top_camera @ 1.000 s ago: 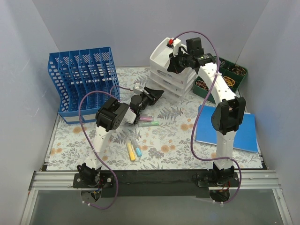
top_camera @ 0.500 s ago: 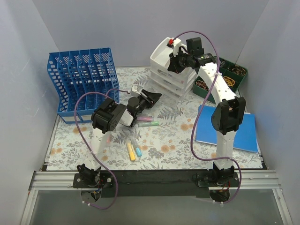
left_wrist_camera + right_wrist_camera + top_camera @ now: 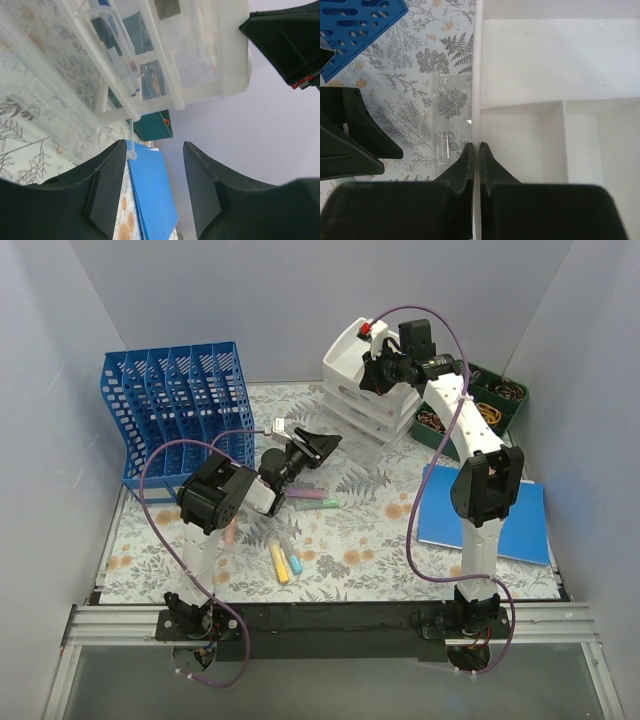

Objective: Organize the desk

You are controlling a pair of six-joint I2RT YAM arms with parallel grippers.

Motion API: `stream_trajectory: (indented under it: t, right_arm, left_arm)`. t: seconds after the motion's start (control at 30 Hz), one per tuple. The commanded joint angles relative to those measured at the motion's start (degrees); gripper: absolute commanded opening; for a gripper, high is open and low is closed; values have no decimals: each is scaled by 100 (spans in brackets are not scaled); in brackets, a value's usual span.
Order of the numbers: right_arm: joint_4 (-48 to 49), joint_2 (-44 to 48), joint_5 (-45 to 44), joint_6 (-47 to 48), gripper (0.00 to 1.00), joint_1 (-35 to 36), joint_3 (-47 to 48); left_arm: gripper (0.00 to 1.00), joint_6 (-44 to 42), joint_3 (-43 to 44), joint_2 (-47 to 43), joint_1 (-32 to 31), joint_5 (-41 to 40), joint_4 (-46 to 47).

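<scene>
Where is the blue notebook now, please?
Top view: the notebook lies flat on the desk's right side, just in front of the green tray, partly behind the right arm.

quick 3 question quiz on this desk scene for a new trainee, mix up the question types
1. True or false: the left hand is shut.
2. The right hand: A) hangs open in the air B) is closed on the rim of the white stacked plastic drawer unit C) is out of every view.
3. In the top view, in which corner of the pale fern-and-flower print desk does the blue slotted plastic file rack stand?

Key: 1 false, it is open with nothing between its fingers. 2 B. 3 back left.
</scene>
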State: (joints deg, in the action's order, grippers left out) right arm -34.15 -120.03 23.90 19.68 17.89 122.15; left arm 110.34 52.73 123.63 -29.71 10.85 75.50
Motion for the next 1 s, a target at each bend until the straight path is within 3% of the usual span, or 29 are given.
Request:
stream_trajectory:
  t: [0.0, 0.17, 0.57, 0.6, 0.63, 0.7, 0.77, 0.97]
  right_arm:
    - [-522, -285, -527, 124, 1, -163, -130]
    - [-549, -118, -334, 220, 3, -154, -200]
    - [-672, 822, -61, 405, 45, -67, -244]
    - [-689, 867, -61, 422, 47, -66, -227]
    - [-733, 910, -52, 431, 48, -58, -235]
    - [-786, 999, -43, 466, 51, -22, -235]
    - [-891, 1095, -52, 554, 52, 4, -261]
    - [-1067, 1717, 421, 1106, 53, 92, -691]
  left_arm:
    - [49, -188, -254, -479, 45, 162, 1512]
    - [54, -898, -456, -1191, 36, 408, 355]
    - [71, -2895, -237, -3432, 36, 532, -3864]
    - [72, -3009, -185, -3538, 45, 523, -4068]
    - [81, -3210, -141, -3644, 36, 515, -4261]
    - [83, -3413, -35, -3924, 45, 514, -4806]
    - [98, -3730, 27, -4127, 53, 462, -5297]
    - [98, -4879, -8, -5155, 89, 59, -6519]
